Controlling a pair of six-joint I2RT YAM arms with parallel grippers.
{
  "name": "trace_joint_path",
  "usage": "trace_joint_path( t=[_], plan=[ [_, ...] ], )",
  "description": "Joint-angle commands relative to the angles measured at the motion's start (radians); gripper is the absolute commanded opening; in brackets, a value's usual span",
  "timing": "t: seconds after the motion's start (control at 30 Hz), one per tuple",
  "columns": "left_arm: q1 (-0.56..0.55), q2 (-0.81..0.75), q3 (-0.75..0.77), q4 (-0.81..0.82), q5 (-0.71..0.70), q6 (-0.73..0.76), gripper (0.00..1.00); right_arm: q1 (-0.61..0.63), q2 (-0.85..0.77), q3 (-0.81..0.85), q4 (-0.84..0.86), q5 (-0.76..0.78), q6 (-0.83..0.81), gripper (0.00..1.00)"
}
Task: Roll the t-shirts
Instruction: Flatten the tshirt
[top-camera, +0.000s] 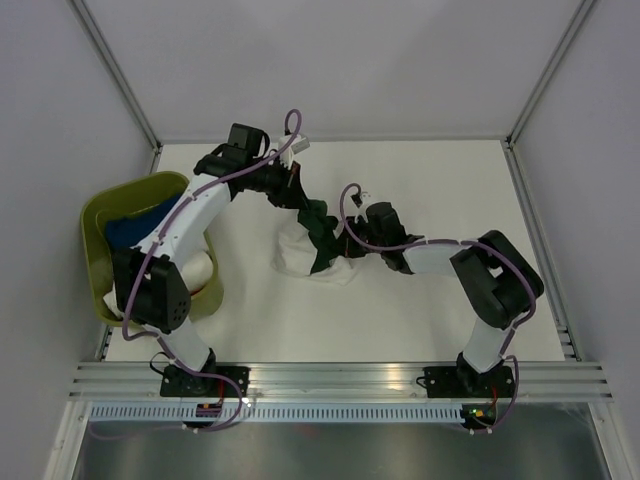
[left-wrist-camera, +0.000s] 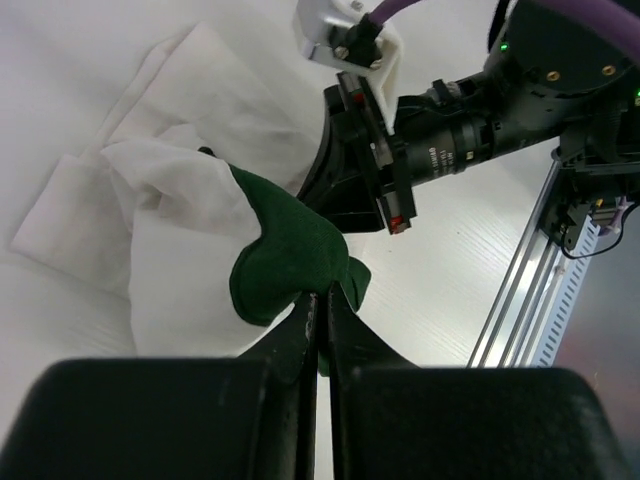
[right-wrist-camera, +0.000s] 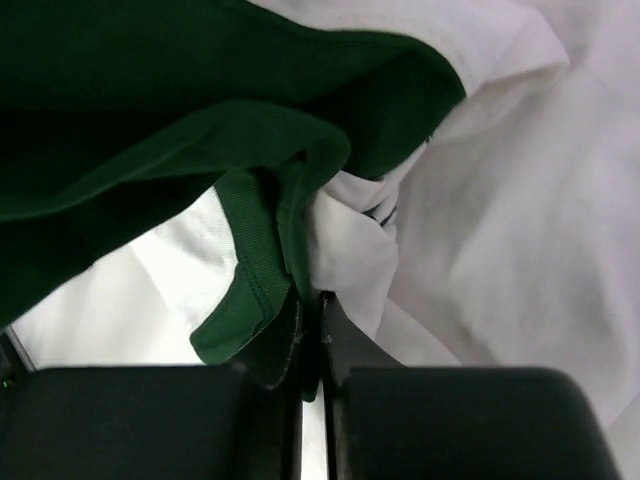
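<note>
Pincers on both arms are closed on cloth: the left gripper (left-wrist-camera: 321, 318) nips a dark green fold of the white-and-green t-shirt (left-wrist-camera: 288, 250), and the right gripper (right-wrist-camera: 311, 322) nips its stitched hem, possibly some white too. The t-shirt (left-wrist-camera: 180, 190) is crumpled and partly lifted in the middle of the table (top-camera: 420, 190). Only the overhead view shows the olive bin (top-camera: 88, 235).

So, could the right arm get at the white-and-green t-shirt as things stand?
Yes: the t-shirt's white part lies bare right beside the right gripper. And that gripper is already shut on the t-shirt at its green hem.
</note>
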Motion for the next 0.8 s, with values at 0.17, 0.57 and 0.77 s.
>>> trace_joint_path(
  t=[0.17,0.57,0.77],
  plan=[
    [0.188,-0.058,0.233,-0.037,0.067,-0.075,0.02,-0.013,-0.328,0.207,-0.225,0.002,-0.16,0.01],
    [0.245,-0.059,0.494,-0.169,0.123,0.047,0.02,-0.01,-0.716,0.565,-0.703,0.038,-0.514,0.01],
    [0.233,0.01,0.487,-0.167,0.107,0.024,0.02,-0.01,-0.733,0.502,-0.7,-0.011,-0.427,0.0]
  ],
)
